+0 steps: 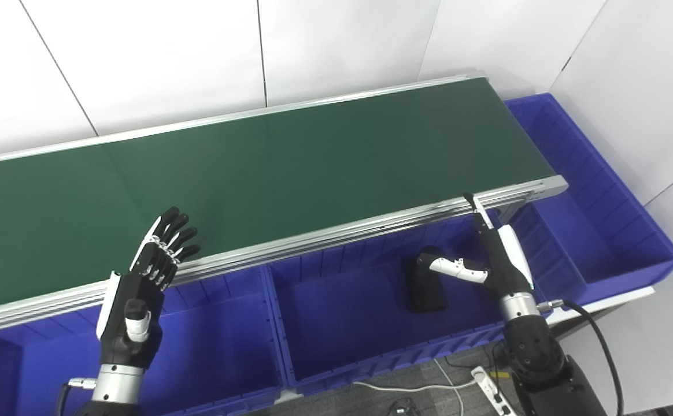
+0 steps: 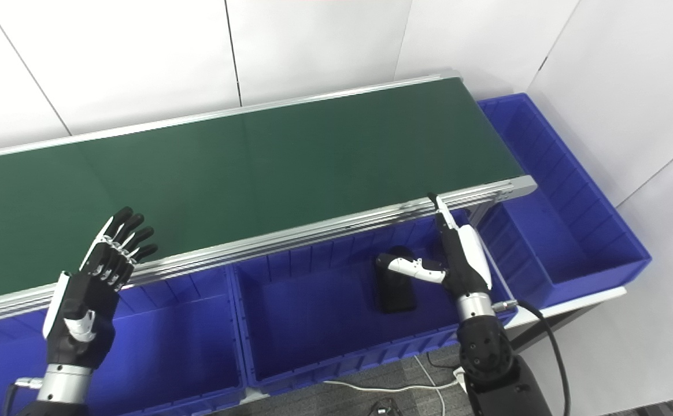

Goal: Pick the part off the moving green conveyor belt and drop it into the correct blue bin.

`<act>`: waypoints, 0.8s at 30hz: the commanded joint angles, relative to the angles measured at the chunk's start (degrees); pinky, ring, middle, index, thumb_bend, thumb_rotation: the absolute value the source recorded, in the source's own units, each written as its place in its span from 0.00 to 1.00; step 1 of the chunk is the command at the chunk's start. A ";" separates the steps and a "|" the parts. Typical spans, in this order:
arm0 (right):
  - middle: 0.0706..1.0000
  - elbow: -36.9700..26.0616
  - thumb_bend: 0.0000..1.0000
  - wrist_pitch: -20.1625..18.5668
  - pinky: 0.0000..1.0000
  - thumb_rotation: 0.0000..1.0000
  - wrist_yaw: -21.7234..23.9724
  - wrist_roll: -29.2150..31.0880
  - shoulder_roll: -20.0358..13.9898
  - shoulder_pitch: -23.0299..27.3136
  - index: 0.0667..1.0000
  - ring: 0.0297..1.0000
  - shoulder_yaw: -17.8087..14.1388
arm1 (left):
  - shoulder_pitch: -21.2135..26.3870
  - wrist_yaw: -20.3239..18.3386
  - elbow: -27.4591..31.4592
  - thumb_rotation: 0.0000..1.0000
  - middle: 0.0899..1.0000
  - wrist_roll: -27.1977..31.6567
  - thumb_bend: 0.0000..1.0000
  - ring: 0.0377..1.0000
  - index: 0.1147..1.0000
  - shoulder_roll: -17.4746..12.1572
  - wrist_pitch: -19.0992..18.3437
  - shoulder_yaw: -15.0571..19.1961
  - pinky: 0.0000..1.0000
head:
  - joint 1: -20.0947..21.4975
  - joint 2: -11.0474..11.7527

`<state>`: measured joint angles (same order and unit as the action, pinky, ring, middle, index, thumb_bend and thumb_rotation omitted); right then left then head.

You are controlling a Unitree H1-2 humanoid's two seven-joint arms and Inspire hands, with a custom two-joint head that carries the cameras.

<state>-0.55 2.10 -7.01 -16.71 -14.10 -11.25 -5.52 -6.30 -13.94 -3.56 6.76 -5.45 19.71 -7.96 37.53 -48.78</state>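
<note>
A black block-shaped part (image 1: 426, 283) lies inside the middle blue bin (image 1: 342, 323), near its right end. My right hand (image 1: 495, 254) hovers just right of it with fingers straight and thumb spread toward the part, open and not holding it. My left hand (image 1: 145, 283) is raised at the near rail of the green conveyor belt (image 1: 267, 173), fingers spread and empty. Nothing lies on the belt in view.
A second blue bin (image 1: 209, 352) sits below the belt at left, and a larger blue bin (image 1: 602, 231) stands at the belt's right end. A power strip and cables (image 1: 487, 387) lie on the floor below.
</note>
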 commanded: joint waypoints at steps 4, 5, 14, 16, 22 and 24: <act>0.93 -6.57 1.00 7.47 0.85 0.45 1.43 7.05 1.83 0.82 0.89 0.89 0.37 | 1.54 -1.25 -1.02 0.99 0.90 0.74 1.00 0.87 0.90 -0.53 3.02 0.17 0.82 | -3.34 0.73; 0.91 -7.46 1.00 8.26 0.80 0.45 1.73 7.75 2.17 0.86 0.87 0.86 0.66 | 1.61 -1.45 -1.40 0.98 0.91 0.93 1.00 0.87 0.91 -0.62 3.40 0.16 0.82 | -3.34 0.73; 0.84 -13.95 1.00 13.42 0.75 0.43 6.63 14.63 3.36 -0.05 0.83 0.81 3.69 | 1.47 -0.60 -4.26 1.00 0.90 -3.05 1.00 0.88 0.90 0.38 5.38 -0.60 0.83 | -18.54 2.75; 0.82 -14.46 1.00 14.46 0.72 0.44 8.55 15.94 2.94 0.07 0.83 0.79 5.03 | 1.43 -0.45 -4.43 0.99 0.90 -3.63 1.00 0.88 0.90 0.85 5.29 -0.82 0.83 | -20.88 3.24; 0.98 -10.51 1.00 15.09 0.98 0.88 13.97 15.29 1.94 2.17 0.94 0.99 10.03 | 1.16 -0.35 -4.93 0.96 0.91 -4.16 1.00 0.89 0.89 1.38 5.48 -0.90 0.85 | -26.59 5.11; 1.00 -9.00 1.00 15.15 1.00 0.97 14.54 14.52 2.67 2.95 0.95 1.00 11.38 | 1.01 -0.38 -4.84 0.96 0.90 -4.16 1.00 0.89 0.89 1.50 5.47 -0.90 0.85 | -27.98 5.58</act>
<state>-8.87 14.26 6.84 -1.90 -12.17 -9.58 5.26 -5.84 -14.57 -9.29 2.86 -4.18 22.84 -8.68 9.58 -43.15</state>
